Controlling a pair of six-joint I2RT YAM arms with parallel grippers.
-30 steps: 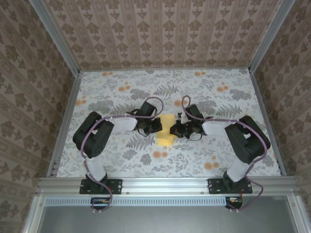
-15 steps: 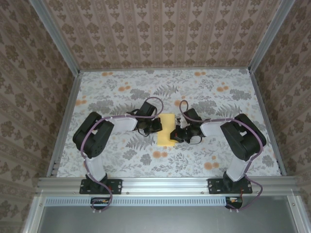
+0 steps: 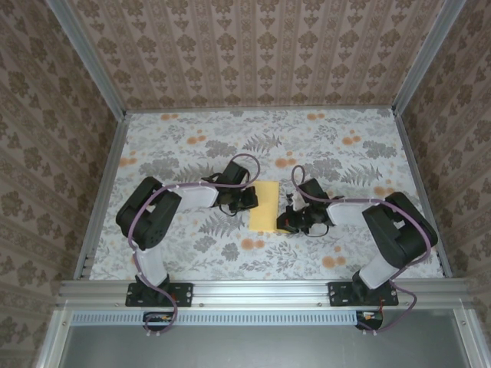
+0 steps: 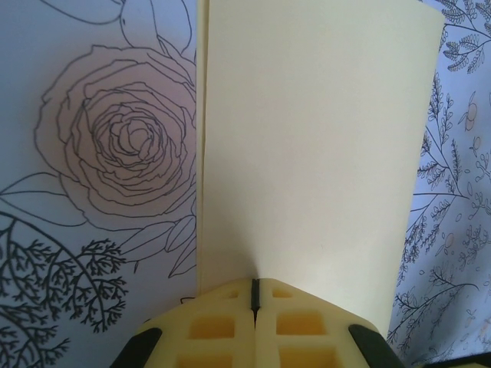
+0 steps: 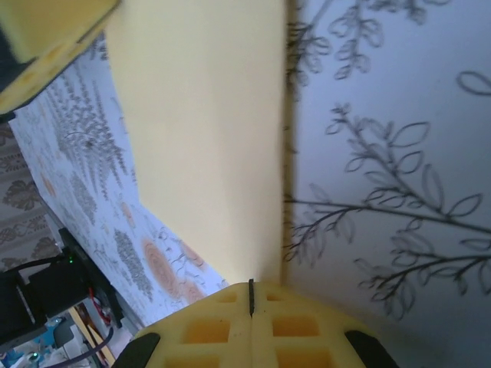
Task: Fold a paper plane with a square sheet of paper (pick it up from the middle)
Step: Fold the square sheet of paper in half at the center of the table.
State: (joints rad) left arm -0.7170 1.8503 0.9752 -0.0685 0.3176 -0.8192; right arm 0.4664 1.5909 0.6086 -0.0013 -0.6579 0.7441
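Floral-printed table [image 3: 192, 138]; the folded sheet of paper [image 3: 265, 207] is pinched at its edges, between both arms.
A thin, matte, pale yellow rectangle is presented, two layers showing along one edge; its left edge is clamped by the closed left gripper [image 3: 249, 201], its near right edge by the closed right gripper [image 3: 285, 222], seemingly to hold the fold aligned.

The 2 arms reached inward from their bases, the left arm [image 3: 153, 211] and right arm [image 3: 391, 222] each with its elbow bent outward and its wrist low, facing the other. The left gripper [image 3: 250, 201] sat slightly farther from the bases than the right gripper [image 3: 286, 222]. Both had their 2 yellow pads [image 4: 207, 330] pressed flat together. Each nipped an edge of the sheet of paper [image 3: 265, 207] from its own side.
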